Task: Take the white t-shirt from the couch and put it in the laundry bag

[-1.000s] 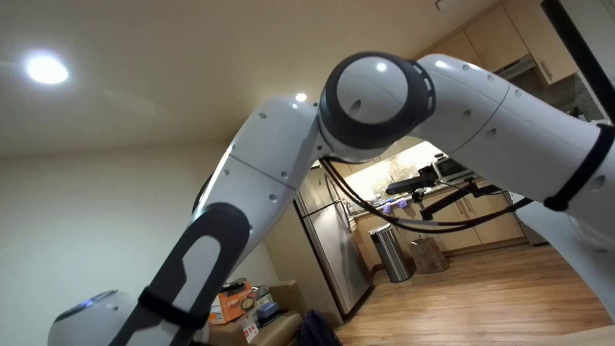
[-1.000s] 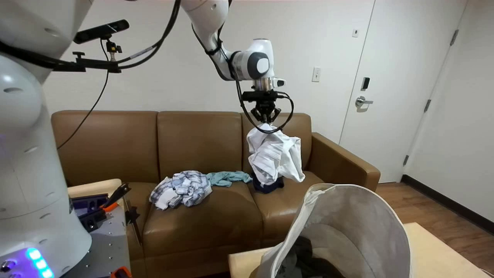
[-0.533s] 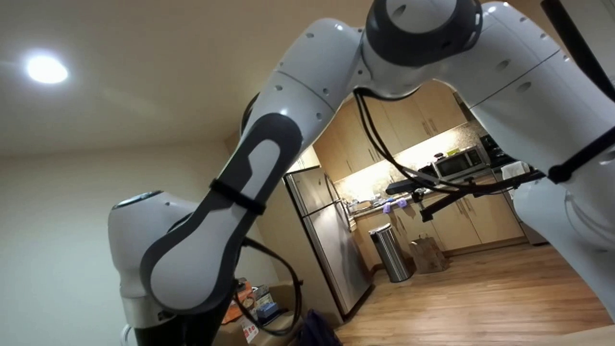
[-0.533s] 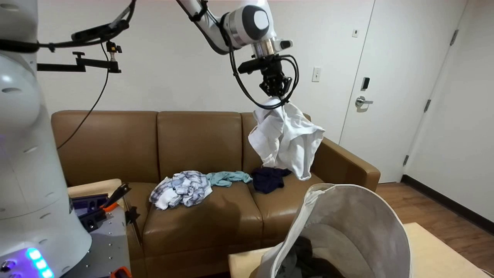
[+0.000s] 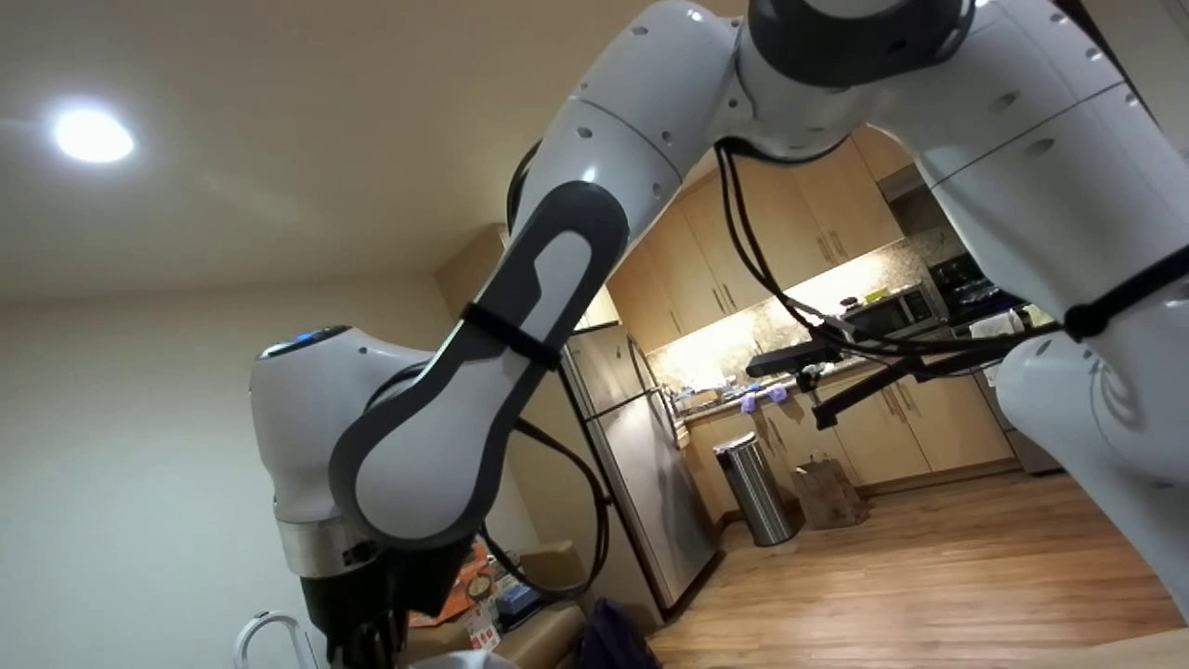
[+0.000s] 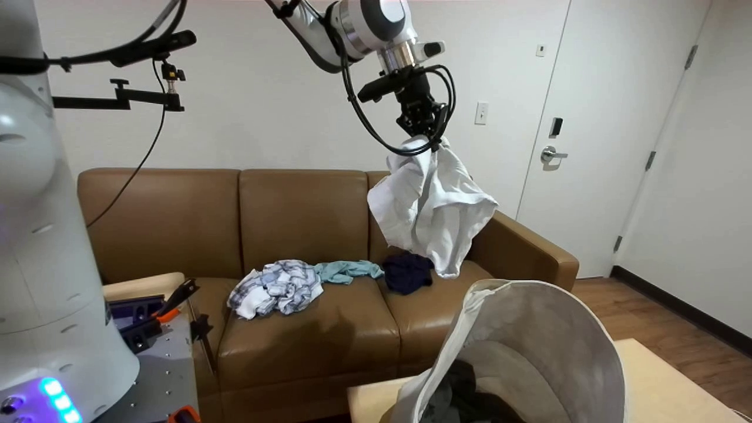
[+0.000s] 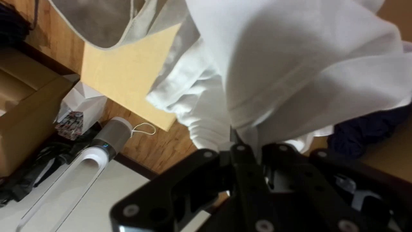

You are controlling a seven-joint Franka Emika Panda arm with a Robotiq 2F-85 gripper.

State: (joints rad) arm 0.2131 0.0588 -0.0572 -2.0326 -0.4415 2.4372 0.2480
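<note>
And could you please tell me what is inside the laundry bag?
Dark cloth shows inside the laundry bag; anything beneath it is covered, and the picture's edge cuts the view.

From just behind the pincer (image 7: 246, 141), the wrist view is aimed down, the white t-shirt (image 7: 286, 64) up close. In an exterior view, the couch (image 6: 305, 217) is faced head-on beyond the pincer; the laundry bag (image 6: 546, 320), nearer, is shared with the wrist view. And here, in an exterior view, a tilted upward look is given: arm (image 5: 604, 153) close by, cabinets (image 5: 841, 206) beyond the pincer.
</note>
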